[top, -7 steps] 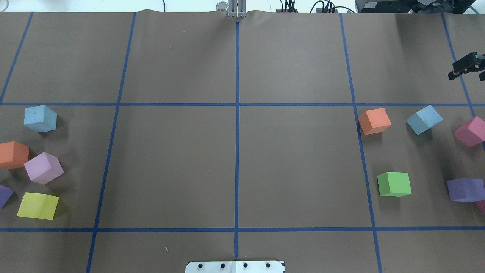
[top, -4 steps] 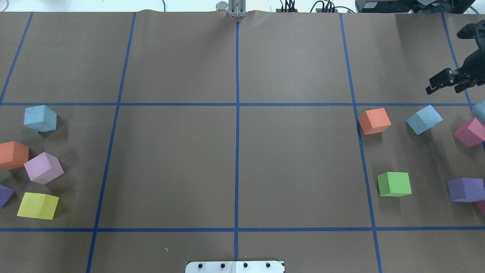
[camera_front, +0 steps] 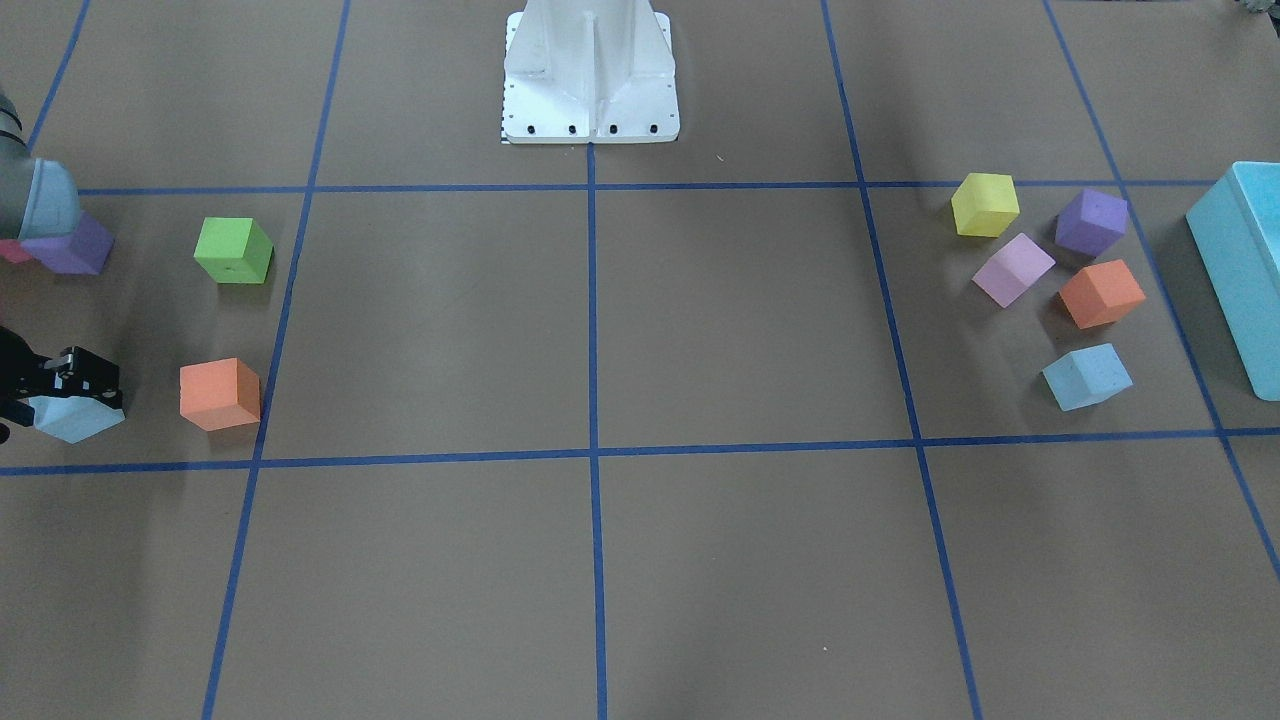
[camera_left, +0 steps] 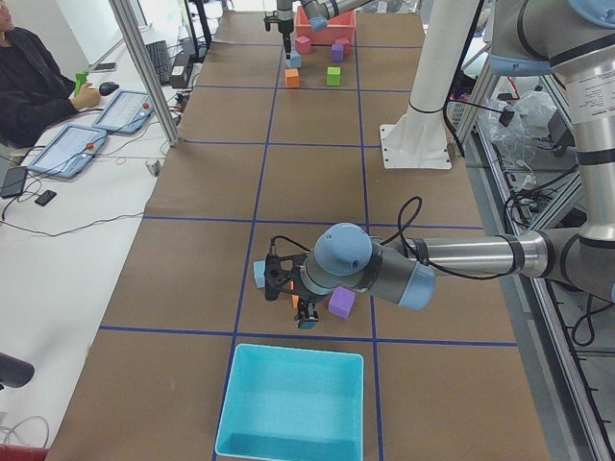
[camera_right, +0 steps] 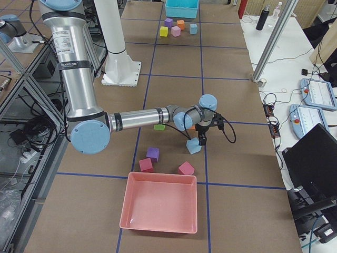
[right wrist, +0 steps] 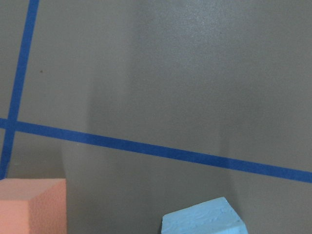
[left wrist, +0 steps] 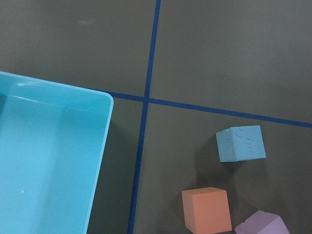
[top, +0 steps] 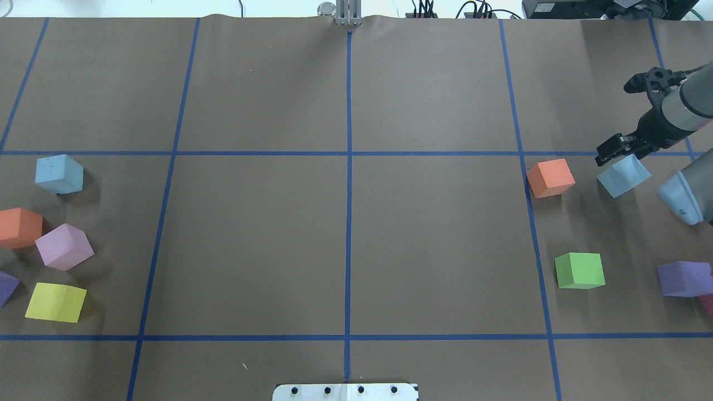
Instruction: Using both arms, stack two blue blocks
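One pale blue block (top: 624, 175) lies on the right of the table, next to an orange cube (top: 550, 177); it also shows in the front view (camera_front: 75, 420) and at the bottom of the right wrist view (right wrist: 202, 217). My right gripper (top: 613, 150) hangs just over its far edge, open and empty. The other blue block (top: 59, 174) lies far left, also in the front view (camera_front: 1087, 376) and the left wrist view (left wrist: 241, 143). My left gripper (camera_left: 304, 317) shows only in the exterior left view, above the left cube cluster. It is open.
A green cube (top: 580, 270) and a purple cube (top: 684, 278) lie near the right block. Orange (top: 19, 227), lilac (top: 64, 246) and yellow (top: 55, 302) cubes lie by the left block. A turquoise bin (camera_front: 1240, 270) stands at the left end, a pink tray (camera_right: 158, 203) at the right end.
My right arm has come in from the right edge, moving left and toward the right blue block. It now hides the pink cube. The blocks have not moved.
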Available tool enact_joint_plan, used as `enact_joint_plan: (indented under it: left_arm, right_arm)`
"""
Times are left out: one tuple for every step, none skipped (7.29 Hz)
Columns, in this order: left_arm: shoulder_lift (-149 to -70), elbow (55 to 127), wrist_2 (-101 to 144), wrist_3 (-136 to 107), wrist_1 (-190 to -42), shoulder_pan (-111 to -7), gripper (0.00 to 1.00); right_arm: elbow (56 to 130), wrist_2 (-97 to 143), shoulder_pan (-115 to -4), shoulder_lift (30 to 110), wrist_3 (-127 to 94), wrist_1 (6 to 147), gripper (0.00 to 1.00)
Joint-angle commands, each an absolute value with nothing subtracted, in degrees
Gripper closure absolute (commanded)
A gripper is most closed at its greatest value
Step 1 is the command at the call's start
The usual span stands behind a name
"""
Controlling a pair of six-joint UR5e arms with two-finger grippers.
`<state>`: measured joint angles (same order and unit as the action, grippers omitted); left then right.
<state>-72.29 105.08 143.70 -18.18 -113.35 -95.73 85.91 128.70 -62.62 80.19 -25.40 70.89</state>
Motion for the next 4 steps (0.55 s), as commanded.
enact_joint_plan:
  left_arm:
    - [-72.2, 105.0, 143.7, -18.2, -113.5, -95.7, 0.02]
    - [-72.2, 104.9, 143.6, -18.2, -113.5, -95.7, 0.02]
    - [-72.2, 105.0, 143.6, -18.3, -113.5, -95.7, 0.02]
    - [-72.2, 105.0, 143.6, -18.4, -113.5, -95.7, 0.02]
  right_arm:
    - [85.9, 128.4, -62.4, 80.3, -22.5, 71.1, 0.00]
    - [86.4, 129.3, -63.5, 80.3, -19.9, 71.6, 0.00]
    - [86.3, 129.1, -63.9, 80.9, -18.2, 71.6, 0.00]
    - [85.5, 128.4, -64.3, 81.2, -15.8, 71.6, 0.00]
